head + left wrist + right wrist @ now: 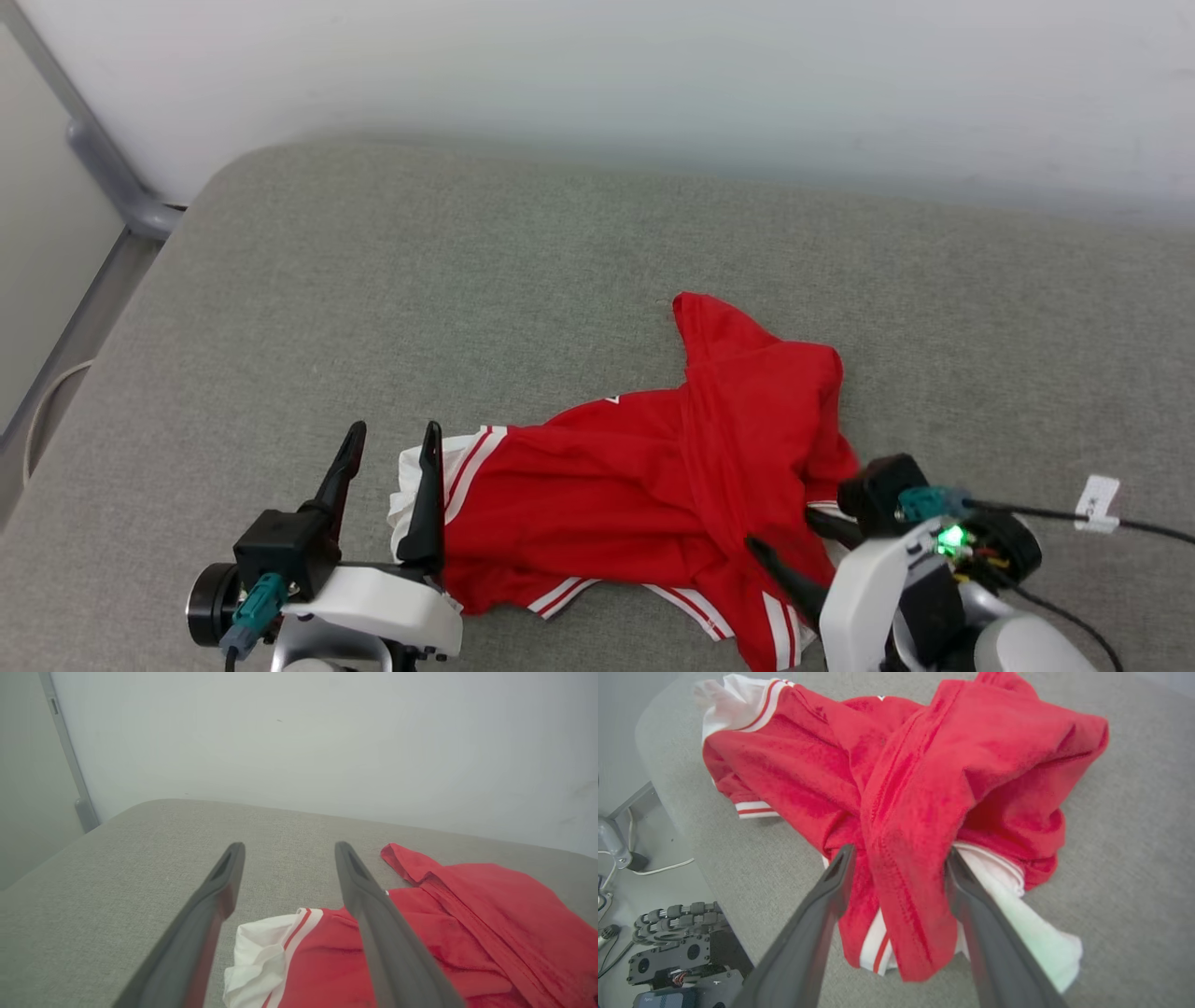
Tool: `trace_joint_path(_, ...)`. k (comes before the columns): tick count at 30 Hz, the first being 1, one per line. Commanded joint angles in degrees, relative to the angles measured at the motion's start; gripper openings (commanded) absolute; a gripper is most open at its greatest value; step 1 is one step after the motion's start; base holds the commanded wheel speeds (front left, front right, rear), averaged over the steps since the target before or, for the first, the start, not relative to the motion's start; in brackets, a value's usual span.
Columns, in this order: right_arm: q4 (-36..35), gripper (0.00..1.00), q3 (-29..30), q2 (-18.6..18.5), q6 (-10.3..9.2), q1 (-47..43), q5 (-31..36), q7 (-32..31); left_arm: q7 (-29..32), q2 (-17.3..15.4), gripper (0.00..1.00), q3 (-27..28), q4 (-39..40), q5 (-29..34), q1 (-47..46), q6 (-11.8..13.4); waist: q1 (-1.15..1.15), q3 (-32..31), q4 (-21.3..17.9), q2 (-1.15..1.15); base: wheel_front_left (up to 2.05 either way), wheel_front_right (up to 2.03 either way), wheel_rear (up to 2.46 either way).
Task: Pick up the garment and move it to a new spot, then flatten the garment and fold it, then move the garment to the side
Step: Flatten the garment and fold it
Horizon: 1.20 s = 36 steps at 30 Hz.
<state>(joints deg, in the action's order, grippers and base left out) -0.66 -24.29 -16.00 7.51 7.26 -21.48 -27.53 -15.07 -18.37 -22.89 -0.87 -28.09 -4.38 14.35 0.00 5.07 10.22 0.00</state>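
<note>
Grey woven surface (467, 280) with a rounded far-left corner, set close against a pale wall (653, 75). Grey metal post (105, 163) slanting down beside that corner. White cord (668, 866) lying off the surface's edge, near a black cable chain (677, 915).

Red, white-trimmed garment (644, 495) lies crumpled on the grey cushion (467, 280)

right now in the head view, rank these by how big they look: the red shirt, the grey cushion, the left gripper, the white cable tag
1. grey cushion
2. red shirt
3. left gripper, which sits nearer the camera and so looks enlarged
4. white cable tag, clearly the smallest
</note>
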Motion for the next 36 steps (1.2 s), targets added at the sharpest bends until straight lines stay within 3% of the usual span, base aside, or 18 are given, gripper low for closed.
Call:
trace_joint_path(1,-0.22,0.00,-0.21,-0.62,-0.04,1.98,-0.06,0.21,-0.14,0.43,1.00,0.39,-0.23,0.18,-0.81,-0.22,0.00,0.80,0.58,0.00,0.00,0.00,0.00)
trace_joint_path(12,3.66,0.00,1.17,-2.17,-0.05,18.86,0.69,4.00,-0.14,4.35,1.00,2.42,-1.53,2.15,-3.28,-3.28,0.00,5.79,1.84,0.00,0.00,0.00,0.00)
trace_joint_path(20,16.42,0.00,1.29,-5.34,-0.06,31.49,-0.40,6.17,-0.15,7.93,1.00,4.04,-3.23,4.30,-6.60,-6.63,0.00,10.85,3.51,0.00,0.00,0.00,0.00)
trace_joint_path(26,25.82,0.00,-0.59,-4.87,-0.05,33.69,-2.57,9.55,-0.14,9.89,1.00,5.50,-4.55,5.73,-7.09,-8.27,0.00,11.87,4.01,0.00,0.00,0.00,0.00)
trace_joint_path(27,27.36,0.20,-0.76,-4.50,-0.06,33.58,-3.23,10.51,-0.15,10.23,1.00,5.84,-4.87,5.97,-7.05,-8.53,0.00,11.90,4.04,0.00,0.00,0.00,0.00)
trace_joint_path(28,28.71,0.49,-0.62,-4.05,-0.05,33.41,-3.79,11.66,-0.14,10.56,1.00,6.11,-5.07,6.23,-7.00,-8.78,0.00,11.93,4.03,0.00,0.00,0.00,0.00)
trace_joint_path(29,29.91,1.00,-0.67,-3.86,-0.04,33.25,-4.02,12.89,-0.14,10.77,1.00,6.45,-5.28,6.50,-6.94,-9.10,0.00,11.92,3.96,0.00,0.00,0.00,0.00)
trace_joint_path(36,35.16,1.00,1.77,-1.65,-0.05,30.02,-3.45,24.78,-0.14,10.75,1.00,8.90,-7.15,7.64,-5.28,-10.31,0.00,9.29,1.89,0.00,0.00,0.00,0.00)
